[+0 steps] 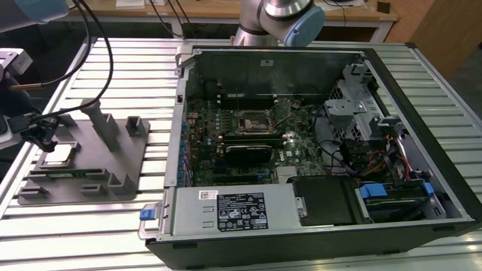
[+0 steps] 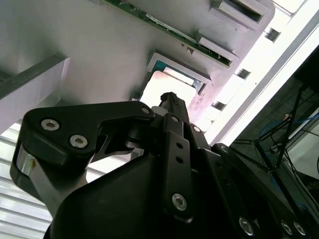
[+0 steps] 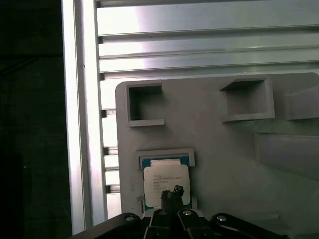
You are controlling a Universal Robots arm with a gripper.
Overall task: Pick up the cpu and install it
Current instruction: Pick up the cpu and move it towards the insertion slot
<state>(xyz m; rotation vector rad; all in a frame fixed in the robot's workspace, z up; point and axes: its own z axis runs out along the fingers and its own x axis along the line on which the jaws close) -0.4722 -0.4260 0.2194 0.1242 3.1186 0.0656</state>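
One small square is my whole concern: the cpu. In the exterior view it lies flat in its pocket at the left end of the grey tray, on the slatted table. My gripper hangs directly over it. The open computer case, with the socket on its board, stands well apart toward the exterior view's right.

In the second wrist view my gripper points at the cpu, whose silver top glints inside the pocket's frame. I cannot tell whether I am touching it.

In the first wrist view my gripper has its tips drawn together with no gap and nothing between them, poised over the lid of the cpu.

I judge the chip light, thin and stiff. Its metal top is probably slick and its underside delicate. Two opposite edges of the pale rim look the safest hold, though the pocket's low walls leave little room.
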